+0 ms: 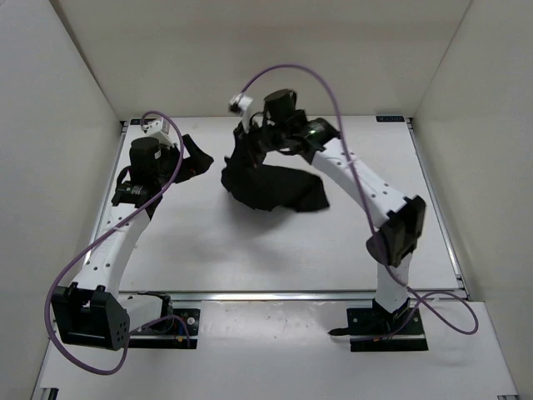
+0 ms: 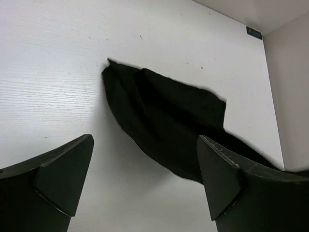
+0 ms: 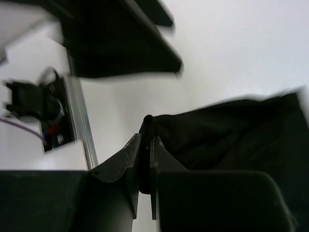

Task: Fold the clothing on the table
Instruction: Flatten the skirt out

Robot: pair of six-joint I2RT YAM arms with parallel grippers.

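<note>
The black clothing (image 1: 279,190) hangs in the air from my right gripper, over the white table (image 1: 250,250), at the middle toward the back. My right gripper (image 1: 248,140) is shut on its edge; in the right wrist view a thin fold of clothing (image 3: 231,135) is pinched between the jaws of the right gripper (image 3: 146,142). My left gripper (image 1: 198,155) hangs open, left of the garment and apart from it. In the left wrist view the left gripper (image 2: 145,166) frames bare table, with the clothing (image 2: 164,116) just beyond its fingertips (image 2: 219,176).
White walls close in the table on the left, back and right. A metal rail (image 1: 291,293) runs along the near edge in front of the arm bases. Purple cables (image 1: 321,79) loop above both arms. A small dark label (image 1: 389,119) sits at the back right corner.
</note>
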